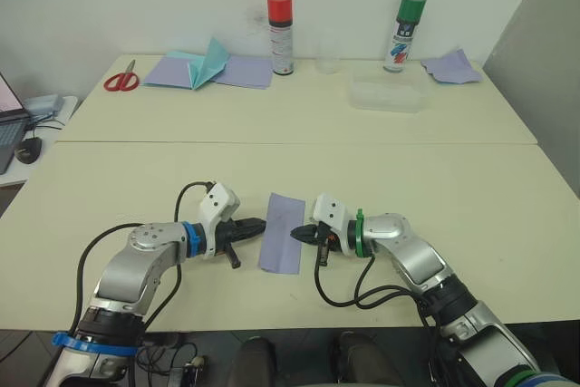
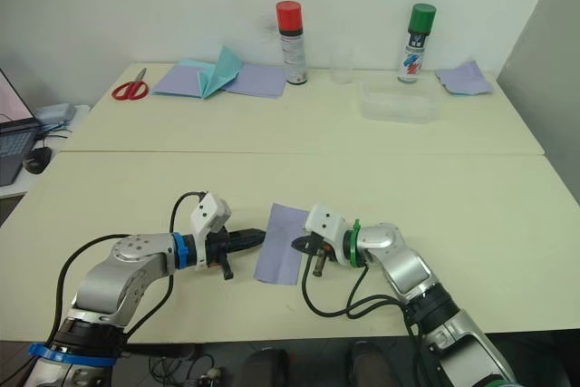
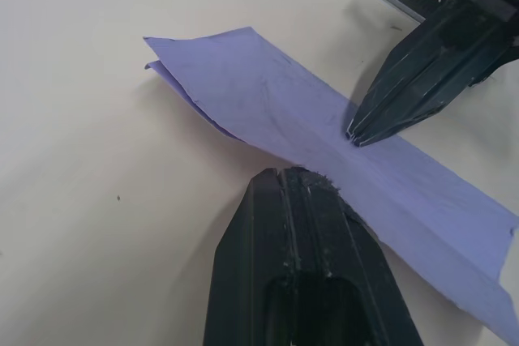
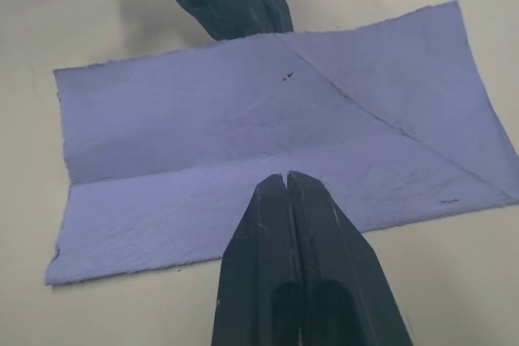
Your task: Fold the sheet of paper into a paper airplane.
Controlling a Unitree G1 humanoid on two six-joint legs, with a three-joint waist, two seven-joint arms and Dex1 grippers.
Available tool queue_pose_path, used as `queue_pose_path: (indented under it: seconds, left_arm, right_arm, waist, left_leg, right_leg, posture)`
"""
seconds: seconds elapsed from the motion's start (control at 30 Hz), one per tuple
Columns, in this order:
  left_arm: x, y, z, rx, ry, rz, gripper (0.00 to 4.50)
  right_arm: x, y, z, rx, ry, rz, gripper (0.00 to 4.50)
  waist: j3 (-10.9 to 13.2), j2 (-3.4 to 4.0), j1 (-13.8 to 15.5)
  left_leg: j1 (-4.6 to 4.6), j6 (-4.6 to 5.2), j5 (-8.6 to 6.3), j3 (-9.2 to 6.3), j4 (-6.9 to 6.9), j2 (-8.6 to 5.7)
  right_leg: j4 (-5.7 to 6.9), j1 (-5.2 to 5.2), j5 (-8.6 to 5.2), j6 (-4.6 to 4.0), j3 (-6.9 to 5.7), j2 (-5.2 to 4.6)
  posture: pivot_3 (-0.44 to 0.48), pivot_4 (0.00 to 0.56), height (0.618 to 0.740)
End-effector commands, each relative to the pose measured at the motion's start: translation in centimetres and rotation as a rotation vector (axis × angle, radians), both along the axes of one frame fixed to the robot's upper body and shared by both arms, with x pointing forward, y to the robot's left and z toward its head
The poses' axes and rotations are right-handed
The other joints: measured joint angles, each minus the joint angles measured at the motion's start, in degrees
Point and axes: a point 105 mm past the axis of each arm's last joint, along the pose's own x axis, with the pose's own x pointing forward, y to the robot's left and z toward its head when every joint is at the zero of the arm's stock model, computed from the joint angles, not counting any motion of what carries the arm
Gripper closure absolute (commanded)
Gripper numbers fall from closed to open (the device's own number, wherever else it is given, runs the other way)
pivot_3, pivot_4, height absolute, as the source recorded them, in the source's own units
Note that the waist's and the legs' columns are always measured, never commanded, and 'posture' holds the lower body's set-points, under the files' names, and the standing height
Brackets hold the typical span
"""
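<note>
The sheet of paper (image 1: 282, 233) is lavender and lies on the near table as a long strip folded in half lengthwise, with a diagonal crease (image 4: 381, 123) across one end. It is a flat strip; no paper airplane is in view. My left gripper (image 1: 262, 223) is shut, its tip at the strip's left long edge. My right gripper (image 1: 295, 234) is also shut, and its tip rests on the strip from the right side. In the left wrist view the two tips, left gripper (image 3: 284, 173) and right gripper (image 3: 355, 138), face each other across the paper (image 3: 259, 95).
On the far table lie red scissors (image 1: 120, 79), a teal pointed paper (image 1: 207, 62) on smooth lavender sheets (image 1: 245, 71), a red-capped can (image 1: 281, 33), a clear cup (image 1: 328, 53), a green-capped can (image 1: 404, 32), a clear plastic tub (image 1: 388, 94) and crumpled lavender paper (image 1: 450, 66). A mouse (image 1: 27, 149) sits far left.
</note>
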Motion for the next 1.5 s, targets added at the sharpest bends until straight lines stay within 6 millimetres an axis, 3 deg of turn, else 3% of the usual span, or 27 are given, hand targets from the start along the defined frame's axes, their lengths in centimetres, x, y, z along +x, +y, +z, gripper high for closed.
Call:
queue_pose_path:
  seconds: [0.03,0.5,0.87,1.23,1.33,1.43,1.5]
  left_arm:
    - [0.1,-0.7,1.7,-0.014,-0.058,-0.037,4.5]
    - [-0.2,-0.8,2.6,0.02,-0.074,-0.064,4.5]
    - [-0.2,-0.7,1.3,0.052,-0.059,-0.071,4.5]
    - [0.0,-2.1,0.5,0.022,-0.057,-0.086,4.5]
    - [0.1,-2.3,0.8,0.014,-0.064,-0.092,4.5]
    - [0.3,-2.6,1.3,0.01,-0.077,-0.104,4.5]
    - [0.3,-2.7,1.4,0.011,-0.085,-0.11,4.5]
  right_arm:
    - [0.5,-1.6,-1.6,-0.062,0.039,-0.07,4.48]
    - [0.5,-1.7,-1.7,-0.06,0.04,-0.072,4.48]
    - [0.6,-1.4,-1.6,-0.056,0.038,-0.073,4.48]
    - [0.7,-1.4,-1.4,-0.047,0.035,-0.081,4.48]
    - [0.9,-1.4,-0.4,0.004,0.02,-0.09,4.48]
    - [1.1,-1.7,2.5,0.14,0.005,-0.112,4.48]
    - [1.0,-2.3,3.4,0.158,0.0,-0.123,4.48]
  waist:
    - [0.0,0.0,-0.01]
    - [0.0,0.0,0.01]
    - [0.0,0.0,0.01]
    - [0.0,0.0,0.01]
    - [0.0,0.0,0.07]
    - [0.02,-0.01,0.15]
    - [0.03,-0.01,0.11]
  left_leg:
    - [0.0,0.0,0.0,0.0,0.0,-0.01]
    - [-0.01,0.0,0.0,0.0,0.0,0.0]
    - [-0.01,0.0,0.0,0.0,0.01,0.0]
    - [-0.01,0.0,0.0,0.0,0.02,-0.01]
    - [-0.02,0.0,0.0,0.0,0.02,-0.01]
    - [-0.12,0.0,0.0,-0.01,0.04,-0.01]
    - [-0.36,0.0,0.0,-0.01,0.09,-0.01]
  right_leg:
    - [0.0,0.0,0.0,0.0,0.01,0.04]
    - [0.01,0.0,0.01,0.03,0.01,0.1]
    - [0.01,0.0,0.02,0.03,0.02,0.12]
    - [0.03,0.0,0.02,0.02,0.0,0.21]
    - [0.03,0.0,0.03,0.03,0.0,0.21]
    - [0.03,-0.03,0.03,0.04,-0.01,0.2]
    - [0.02,-0.19,0.06,0.07,-0.02,0.2]
  posture:
    - [0.0,0.15,0.74]
    - [0.0,0.15,0.74]
    - [0.0,0.15,0.74]
    - [0.0,0.15,0.74]
    - [0.0,0.15,0.74]
    - [0.0,0.15,0.74]
    - [0.0,0.15,0.74]
